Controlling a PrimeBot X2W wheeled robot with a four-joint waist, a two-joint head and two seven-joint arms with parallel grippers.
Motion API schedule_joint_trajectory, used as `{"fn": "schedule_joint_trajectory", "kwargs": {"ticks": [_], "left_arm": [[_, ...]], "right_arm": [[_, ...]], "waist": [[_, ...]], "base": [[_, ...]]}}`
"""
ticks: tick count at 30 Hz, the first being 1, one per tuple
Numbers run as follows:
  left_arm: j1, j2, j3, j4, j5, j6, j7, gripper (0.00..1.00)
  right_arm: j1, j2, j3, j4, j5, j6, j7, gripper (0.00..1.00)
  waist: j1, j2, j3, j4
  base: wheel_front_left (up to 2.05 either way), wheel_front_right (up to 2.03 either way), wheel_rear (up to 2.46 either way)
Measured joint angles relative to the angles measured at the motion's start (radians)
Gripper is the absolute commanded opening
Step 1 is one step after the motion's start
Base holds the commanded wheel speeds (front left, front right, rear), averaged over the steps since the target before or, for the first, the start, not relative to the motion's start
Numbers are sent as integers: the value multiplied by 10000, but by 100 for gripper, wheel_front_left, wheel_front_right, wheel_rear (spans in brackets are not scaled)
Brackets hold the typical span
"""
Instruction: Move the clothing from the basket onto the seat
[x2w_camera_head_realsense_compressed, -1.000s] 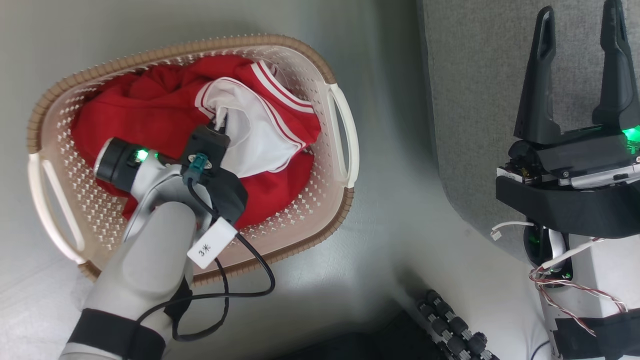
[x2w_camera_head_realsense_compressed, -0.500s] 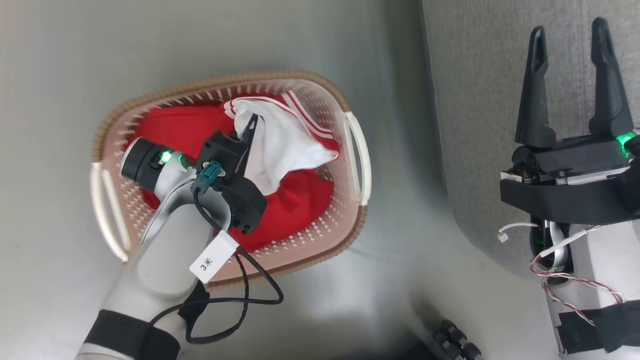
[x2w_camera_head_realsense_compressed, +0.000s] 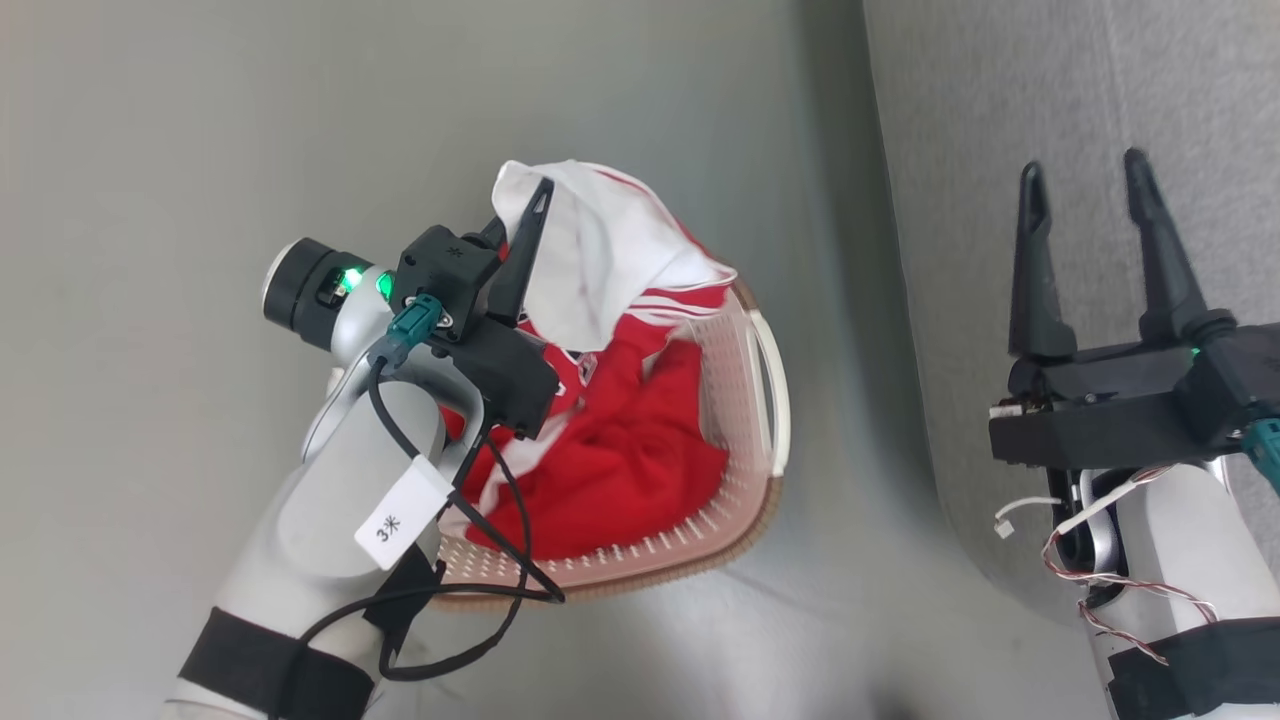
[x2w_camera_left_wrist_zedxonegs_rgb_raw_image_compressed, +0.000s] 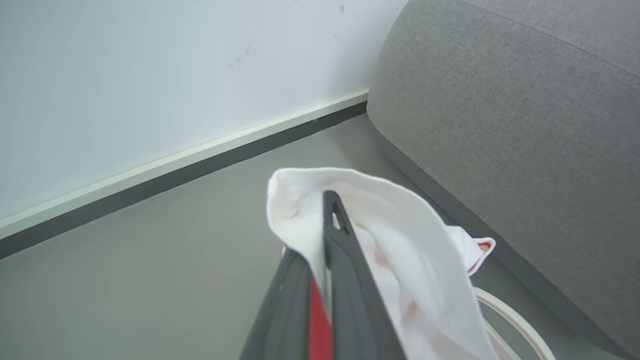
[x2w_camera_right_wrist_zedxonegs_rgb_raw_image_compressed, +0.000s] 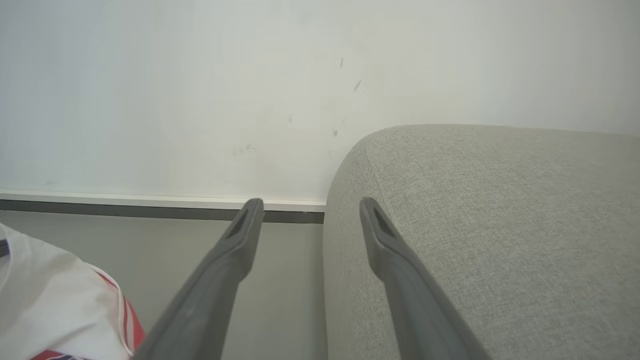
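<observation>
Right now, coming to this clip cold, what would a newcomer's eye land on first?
The left gripper pinches a red-and-white jersey, its white inner side bunched high above the cream basket, where more red fabric lies. To the right, the right gripper hangs open and empty by the edge of the grey seat.

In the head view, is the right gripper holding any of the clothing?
No: the right gripper stands open and empty, well apart from the clothing.
</observation>
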Motion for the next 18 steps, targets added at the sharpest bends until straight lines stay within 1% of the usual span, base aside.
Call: {"fn": "schedule_joint_trajectory", "kwargs": {"ticks": [6, 12, 18], "left_arm": [[158, -15, -219, -640, -288, -77, 0, 0], [239, -36, -288, -1083, -520, -90, -2, 0], [237, -46, -209, -1181, -658, -163, -2, 0]], "right_arm": [[18, -88, 140, 548, -2, 249, 0, 100], [96, 17, 291, 1080, -2, 385, 0, 100], [462, 136, 474, 1528, 0, 512, 2, 100]], "waist": [[-1, 0, -907, 301], [-1, 0, -1979, 536], [0, 0, -2900, 658]], "base": [[0, 0, 0], [0, 0, 0], [0, 0, 0]]}}
